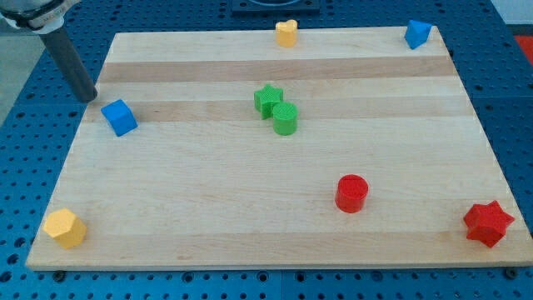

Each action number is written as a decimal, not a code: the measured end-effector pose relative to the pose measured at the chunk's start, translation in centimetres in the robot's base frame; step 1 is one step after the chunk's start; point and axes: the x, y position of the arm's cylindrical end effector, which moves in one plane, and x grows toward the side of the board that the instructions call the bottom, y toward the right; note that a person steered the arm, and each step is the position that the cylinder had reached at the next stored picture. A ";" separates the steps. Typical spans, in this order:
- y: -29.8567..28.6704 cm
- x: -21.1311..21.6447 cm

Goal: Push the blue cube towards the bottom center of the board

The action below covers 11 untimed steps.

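Observation:
A blue cube [120,117] sits near the board's left edge, in the upper left part. My tip [87,97] is at the end of the dark rod, just up and left of this cube, at the board's left edge, a small gap away. A second blue block [417,33] sits at the top right corner; its shape is unclear.
The wooden board [250,217] holds a green star [268,99] touching a green cylinder [286,119] near the centre, a red cylinder [351,193], a red star [488,223] at bottom right, a yellow heart [286,32] at the top edge, and a yellow block [65,227] at bottom left.

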 end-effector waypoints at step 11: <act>7.4 15.3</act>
